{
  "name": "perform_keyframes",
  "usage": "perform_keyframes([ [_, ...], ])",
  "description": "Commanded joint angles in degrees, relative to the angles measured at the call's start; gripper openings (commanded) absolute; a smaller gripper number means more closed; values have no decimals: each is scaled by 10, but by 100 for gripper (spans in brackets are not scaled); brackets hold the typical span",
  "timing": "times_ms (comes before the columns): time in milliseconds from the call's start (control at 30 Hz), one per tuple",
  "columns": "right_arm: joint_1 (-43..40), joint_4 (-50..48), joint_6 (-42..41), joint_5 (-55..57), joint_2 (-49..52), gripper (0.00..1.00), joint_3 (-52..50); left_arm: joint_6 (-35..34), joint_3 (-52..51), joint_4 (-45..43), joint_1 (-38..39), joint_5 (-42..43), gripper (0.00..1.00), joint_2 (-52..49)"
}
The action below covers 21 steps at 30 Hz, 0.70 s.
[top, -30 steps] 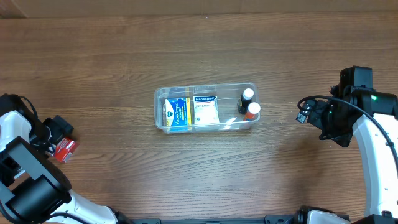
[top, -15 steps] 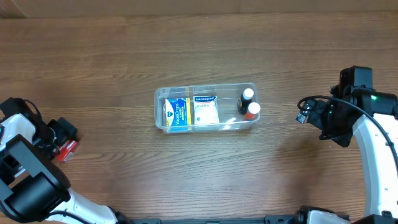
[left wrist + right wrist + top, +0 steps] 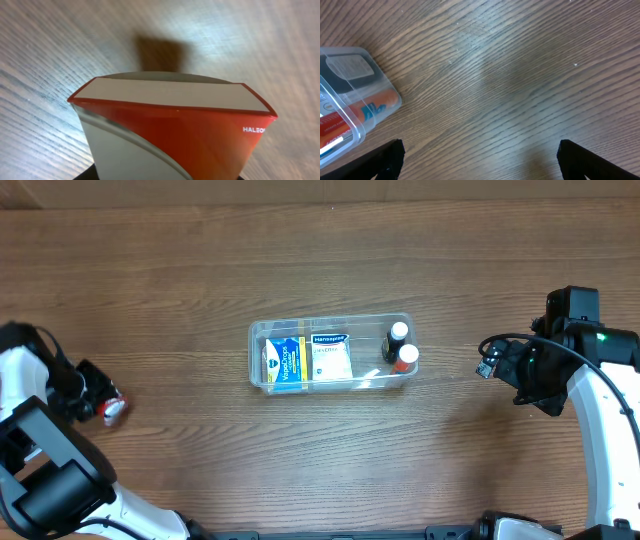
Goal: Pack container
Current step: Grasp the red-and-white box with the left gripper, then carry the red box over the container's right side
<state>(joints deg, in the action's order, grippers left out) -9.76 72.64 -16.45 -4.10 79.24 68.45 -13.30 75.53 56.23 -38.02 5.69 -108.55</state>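
The clear container (image 3: 330, 320) lies at the table's middle. It holds a blue and yellow box (image 3: 285, 362), a white box (image 3: 331, 358) and two small bottles (image 3: 401, 345). At the far left my left gripper (image 3: 100, 400) is shut on a red and white box (image 3: 113, 411). That box (image 3: 170, 125) fills the left wrist view, end up, with its shadow on the wood behind. My right gripper (image 3: 490, 366) stands open to the right of the container with nothing between its fingers (image 3: 390, 157). The container's corner (image 3: 347, 107) shows at the left of the right wrist view.
Brown wooden tabletop (image 3: 320, 460) all round the container. The right arm's white link (image 3: 600, 430) runs down the right edge. The left arm's body (image 3: 40, 470) fills the lower left corner.
My left gripper has closed on the red and white box and tipped it up, so less of its red face shows from above. The right arm has not moved.
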Motion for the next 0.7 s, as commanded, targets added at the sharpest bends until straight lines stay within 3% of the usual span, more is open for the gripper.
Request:
perform_keyframes([
  [0,-3,-3,2,-1,-8,100,0,1,80,46,59,18,39,52],
  [200,-3,-3,2,-1,-8,100,0,-5,165,123,196,19,39,140],
  [367,-3,-3,2,-1,-8,100,0,-53,204,148,370,19,39,178],
  [500,-3,-1,2,-1,-8,100,0,-121,204,122,496,18,40,177],
  [667,-3,-2,1,-1,-8,100,0,-186,204,52,596,12,38,166],
])
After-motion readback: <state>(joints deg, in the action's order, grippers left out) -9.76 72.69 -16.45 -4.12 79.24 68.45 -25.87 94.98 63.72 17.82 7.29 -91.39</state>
